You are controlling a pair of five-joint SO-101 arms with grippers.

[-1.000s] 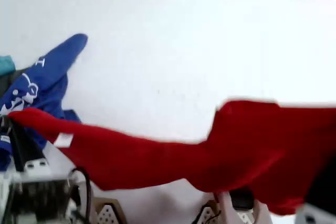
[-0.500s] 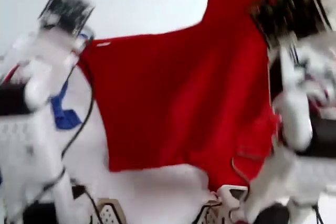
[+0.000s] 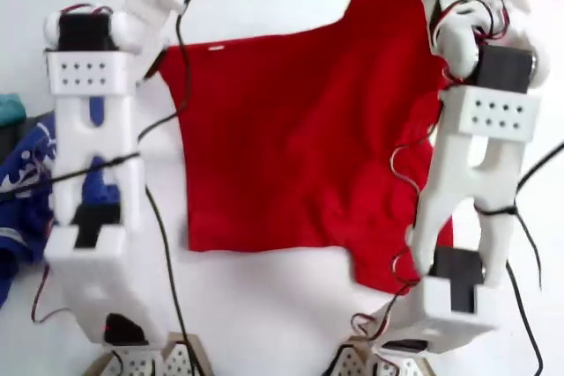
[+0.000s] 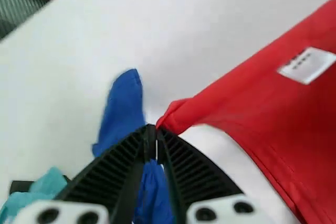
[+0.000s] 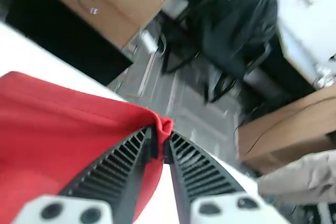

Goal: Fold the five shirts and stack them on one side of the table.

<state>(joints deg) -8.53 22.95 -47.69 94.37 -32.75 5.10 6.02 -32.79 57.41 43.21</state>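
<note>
The red shirt was spread over the worktop, its far corners pinched in the left fingers and right fingers. Flattening seemed the step in hand. Next, probably, release and regrip for the first fold.

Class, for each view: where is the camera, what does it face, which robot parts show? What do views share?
High view: above the table, looking down on the red shirt; left arm, right arm show.
Left wrist view: left wrist, facing the table; jaws pinch the shirt.
Right wrist view: right wrist, facing the room; jaws pinch the shirt.
All share the red shirt.
</note>
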